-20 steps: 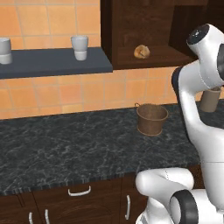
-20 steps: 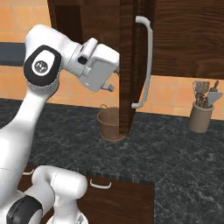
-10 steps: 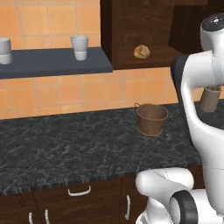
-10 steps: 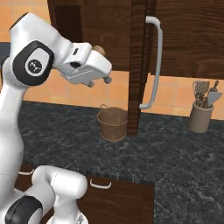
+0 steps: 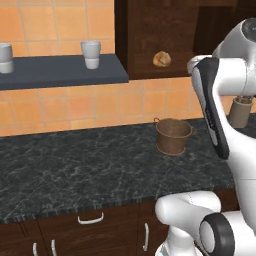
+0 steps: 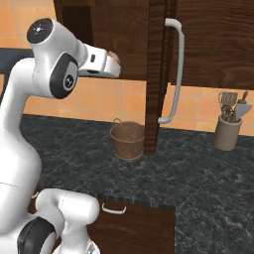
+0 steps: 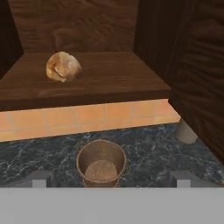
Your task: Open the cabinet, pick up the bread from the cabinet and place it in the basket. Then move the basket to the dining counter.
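A: Hand view: bread [image 7: 63,66] is seen on the open cabinet [image 7: 87,78] floor; basket [image 7: 101,162] stands below on the black bench [image 7: 39,153], nothing inside. Tool [image 7: 109,179] tips spread wide, nothing held.

B: Right base view: door [image 6: 158,74] is seen edge-on, handle [image 6: 174,69] outward; utensil holder [image 6: 228,130] noted to the right.

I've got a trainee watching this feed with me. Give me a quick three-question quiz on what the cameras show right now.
1. True or false: the dark brown wooden cabinet door stands open.
2. Where does the small golden-brown bread roll lie?
A. in the basket
B. on the cabinet shelf
C. in the claw
3. Fill in: the round brown handled basket stands on the black marbled ____.

Key: 1 true; 2 B; 3 counter.
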Robot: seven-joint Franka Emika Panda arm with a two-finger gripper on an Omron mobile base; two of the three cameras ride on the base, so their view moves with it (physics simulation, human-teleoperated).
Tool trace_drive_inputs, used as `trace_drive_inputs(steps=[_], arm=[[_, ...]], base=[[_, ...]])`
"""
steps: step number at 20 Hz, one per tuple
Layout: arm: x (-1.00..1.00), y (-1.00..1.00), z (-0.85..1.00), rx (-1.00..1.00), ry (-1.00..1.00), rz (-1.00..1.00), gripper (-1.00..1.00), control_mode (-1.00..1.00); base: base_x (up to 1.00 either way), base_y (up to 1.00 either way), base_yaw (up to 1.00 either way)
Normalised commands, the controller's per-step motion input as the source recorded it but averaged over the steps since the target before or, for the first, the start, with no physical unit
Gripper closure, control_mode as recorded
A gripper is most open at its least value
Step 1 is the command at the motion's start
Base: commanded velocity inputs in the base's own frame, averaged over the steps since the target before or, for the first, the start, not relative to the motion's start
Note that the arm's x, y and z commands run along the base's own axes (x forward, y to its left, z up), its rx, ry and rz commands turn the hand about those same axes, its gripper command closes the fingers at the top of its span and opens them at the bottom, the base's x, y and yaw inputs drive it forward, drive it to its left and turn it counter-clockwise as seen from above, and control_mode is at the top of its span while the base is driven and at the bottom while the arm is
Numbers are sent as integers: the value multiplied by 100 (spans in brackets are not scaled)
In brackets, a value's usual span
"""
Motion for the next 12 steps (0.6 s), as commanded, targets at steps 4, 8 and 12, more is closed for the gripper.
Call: trace_drive_inputs(steps=[4, 8, 12], arm=[[100, 49, 25, 3, 0, 0, -100, -100], [100, 31, -15, 0, 0, 1, -100, -100], [100, 1, -6, 3, 0, 5, -100, -100]], base=[[0, 0, 0], [0, 0, 0], [0, 0, 0]])
